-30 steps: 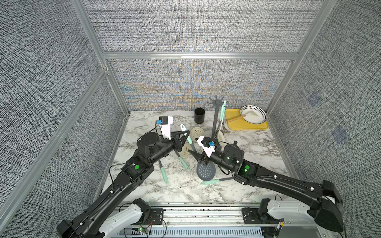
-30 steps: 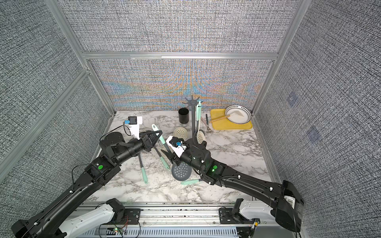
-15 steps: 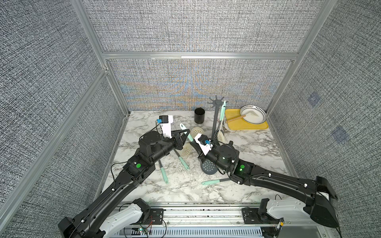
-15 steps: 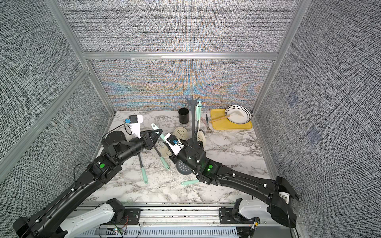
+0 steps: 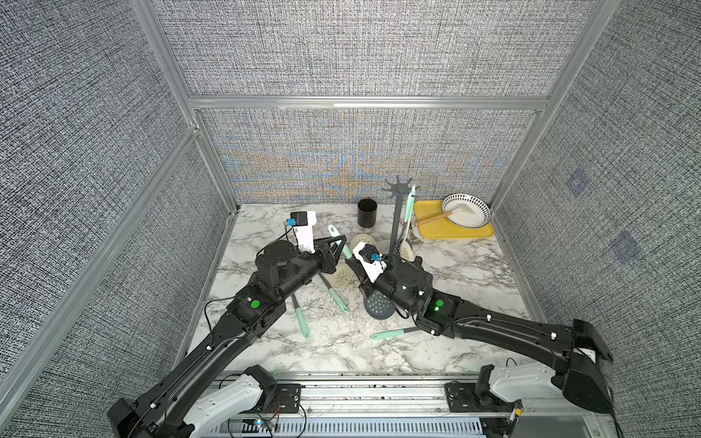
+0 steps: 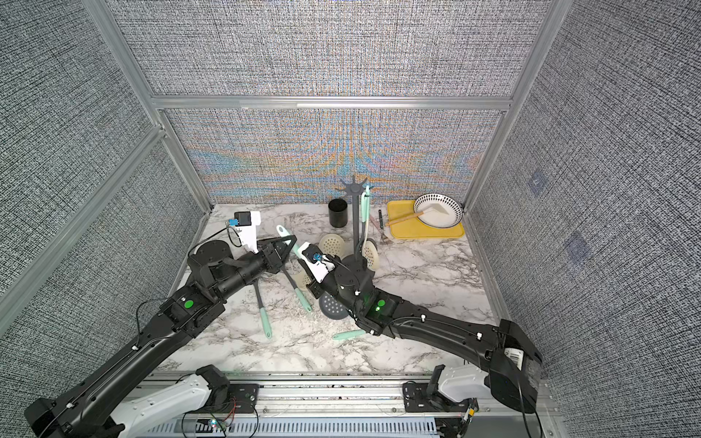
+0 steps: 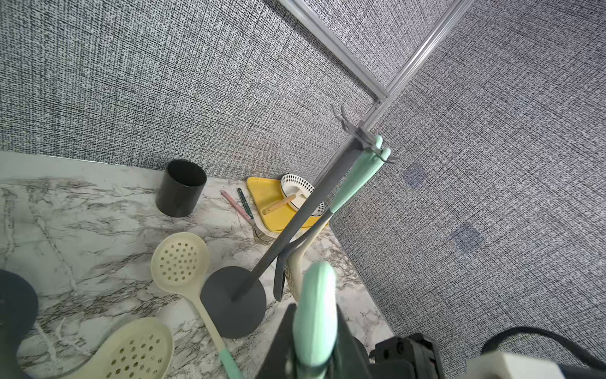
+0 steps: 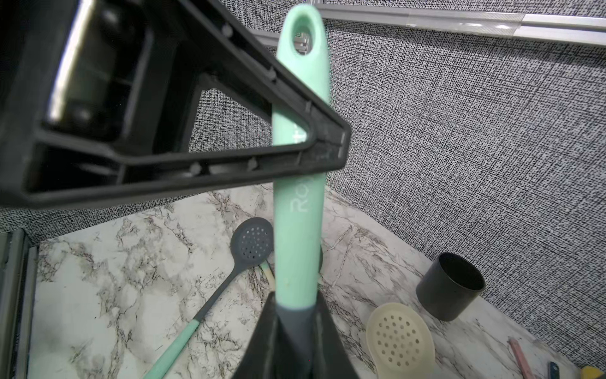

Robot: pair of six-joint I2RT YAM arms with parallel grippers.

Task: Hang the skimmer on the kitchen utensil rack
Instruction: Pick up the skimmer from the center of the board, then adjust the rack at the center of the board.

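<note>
The skimmer has a mint handle (image 8: 300,210) and a dark grey neck, and it is held up off the table between both arms. In a top view its handle (image 5: 338,239) slants toward the back, with what looks like its dark perforated head (image 5: 379,305) under the right arm. My right gripper (image 8: 296,298) is shut on the grey neck. My left gripper (image 7: 314,310) has a finger on each side of the handle's upper part, with no clear gap showing. The kitchen utensil rack (image 5: 396,223) stands behind them, with two mint-handled utensils (image 7: 357,177) hanging on its hooks.
Two cream skimmers (image 5: 362,240) (image 5: 343,275) and a dark one with a mint handle (image 5: 301,322) lie on the marble. A black cup (image 5: 367,212) stands left of the rack. A yellow tray (image 5: 455,233) holding a patterned bowl (image 5: 466,210) sits back right.
My right gripper moved left and toward the back, then closed on the skimmer's neck. The left arm shifted slightly. The dark head moved a little toward the back.
</note>
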